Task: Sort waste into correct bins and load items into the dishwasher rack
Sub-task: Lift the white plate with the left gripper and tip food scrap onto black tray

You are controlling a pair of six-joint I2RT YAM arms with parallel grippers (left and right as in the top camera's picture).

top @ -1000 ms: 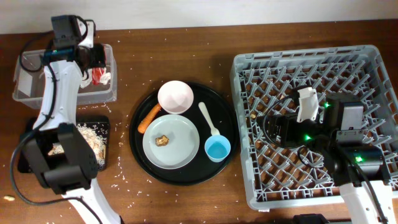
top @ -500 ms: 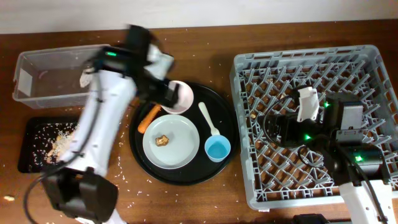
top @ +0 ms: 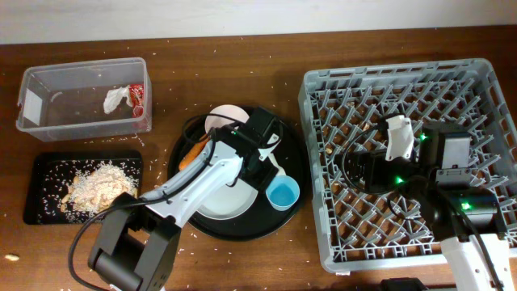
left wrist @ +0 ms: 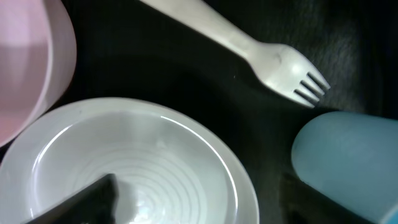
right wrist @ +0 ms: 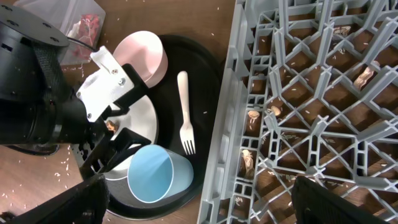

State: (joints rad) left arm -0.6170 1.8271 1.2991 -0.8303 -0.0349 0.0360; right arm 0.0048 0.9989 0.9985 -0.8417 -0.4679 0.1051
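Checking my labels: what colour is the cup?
Light blue; the cup shows best in the right wrist view.

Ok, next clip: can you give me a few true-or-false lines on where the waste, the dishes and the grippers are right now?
1. The tissue and red wrapper lie in the clear tub. True.
2. The blue cup is in the dishwasher rack. False: it is on the round black tray.
3. The left gripper holds the white fork. False: it is open above the plate, and the fork lies on the round tray.
4. Crumbly scraps lie in the black rectangular tray. True.
5. The right gripper grips the bowl. False: it is open and empty.
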